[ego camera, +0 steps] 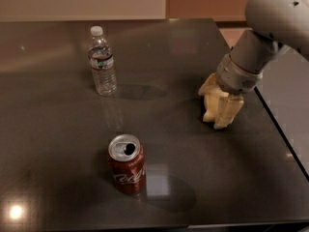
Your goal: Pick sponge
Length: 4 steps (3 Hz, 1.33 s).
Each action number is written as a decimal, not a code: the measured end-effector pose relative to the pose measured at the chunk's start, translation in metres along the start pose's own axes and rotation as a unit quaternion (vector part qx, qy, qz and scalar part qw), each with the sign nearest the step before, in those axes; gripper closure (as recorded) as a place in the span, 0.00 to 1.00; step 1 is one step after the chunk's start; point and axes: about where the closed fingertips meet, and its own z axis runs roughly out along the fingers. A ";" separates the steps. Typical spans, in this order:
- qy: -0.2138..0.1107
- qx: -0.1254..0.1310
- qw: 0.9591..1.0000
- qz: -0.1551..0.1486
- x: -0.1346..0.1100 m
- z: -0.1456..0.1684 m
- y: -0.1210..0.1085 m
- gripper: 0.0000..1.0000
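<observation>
The sponge [209, 111], a pale cream-yellow foam block, lies on the dark table [159, 71] near its right edge. My gripper [217, 99] comes down onto it from the grey arm at the upper right. One cream finger [207, 84] is at the sponge's far left side and the other finger [228, 113] is at its near right side. The gripper is closing on the sponge, which still rests on the table. Most of the sponge is hidden behind the fingers and wrist.
A red soda can [127, 164] stands upright at the front centre. A clear water bottle [102, 62] stands upright at the back left. The table's right edge [277, 124] runs just right of the gripper.
</observation>
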 end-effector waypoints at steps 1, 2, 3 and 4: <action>-0.003 0.010 1.000 0.005 -0.001 -0.007 -0.003 0.62; -0.012 0.027 1.000 0.009 -0.011 -0.028 -0.006 0.87; -0.027 0.041 0.999 0.017 -0.025 -0.054 -0.007 1.00; -0.056 0.054 0.997 0.029 -0.043 -0.095 -0.006 1.00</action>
